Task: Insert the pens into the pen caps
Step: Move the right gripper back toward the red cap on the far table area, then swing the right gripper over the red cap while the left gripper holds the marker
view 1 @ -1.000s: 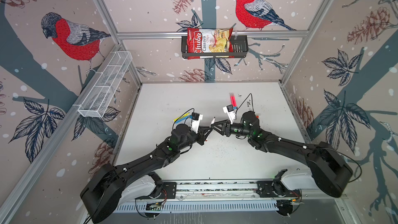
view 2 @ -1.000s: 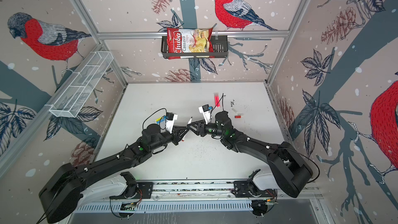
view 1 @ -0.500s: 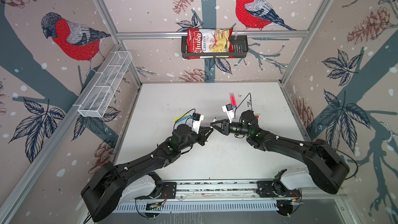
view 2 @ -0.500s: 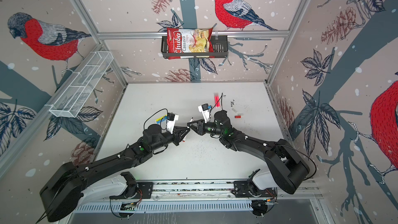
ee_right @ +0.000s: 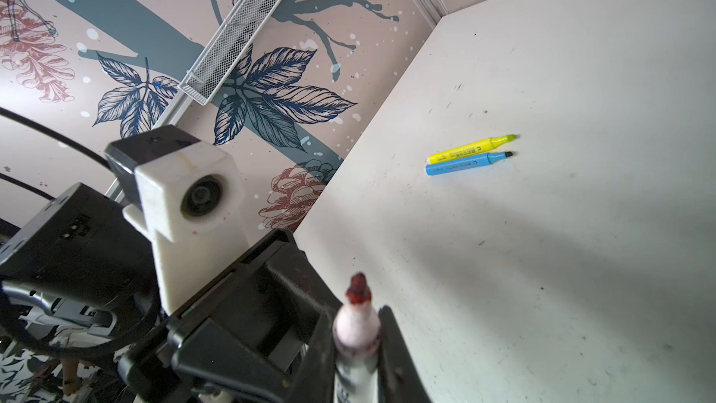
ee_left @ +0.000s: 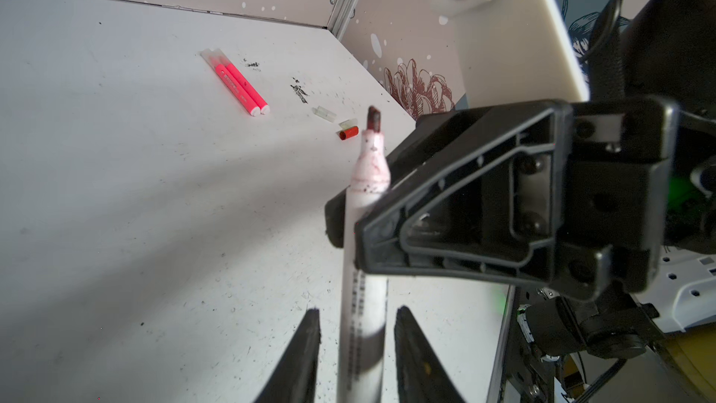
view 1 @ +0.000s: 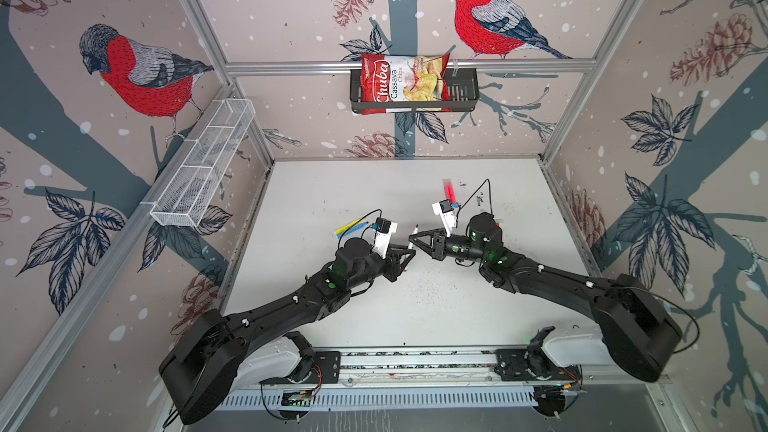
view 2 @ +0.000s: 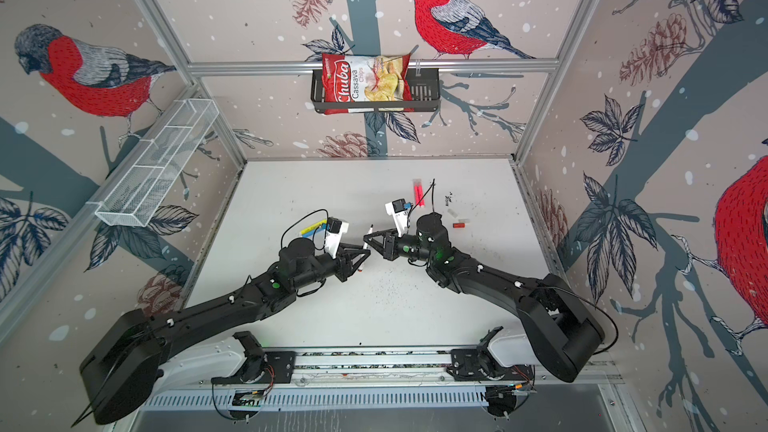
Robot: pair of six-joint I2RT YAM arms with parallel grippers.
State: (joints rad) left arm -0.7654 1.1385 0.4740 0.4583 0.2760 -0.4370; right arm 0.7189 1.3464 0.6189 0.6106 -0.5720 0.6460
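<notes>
- The white pen (view 1: pixel 415 231) hangs tilted in mid-air over the middle of the table (view 1: pixel 332 201) in both top views. Its nib points far, and my left gripper (view 1: pixel 411 254) and right gripper (view 1: pixel 411 238) meet on it.
- Left wrist view: my left fingers (ee_left: pixel 310 346) flank the barrel with a thin gap on each side, so that hand is narrowly parted and grips nothing. My right gripper is clamped just under the nib. The red cap (ee_left: pixel 347 134) and two clear caps (ee_left: pixel 324 114) lie at the far right, beyond them the pink pens (ee_left: pixel 236 83).
- Right wrist view: my right jaws pinch the pen's shoulder. The yellow pen (ee_right: pixel 470 148) and blue pen (ee_right: pixel 467 162) lie uncapped at the far left.
- To hand over cleanly, I should widen my left hand and back straight off without brushing the barrel. My right grip sits close to the nib, so a cap may foul my fingers.
</notes>
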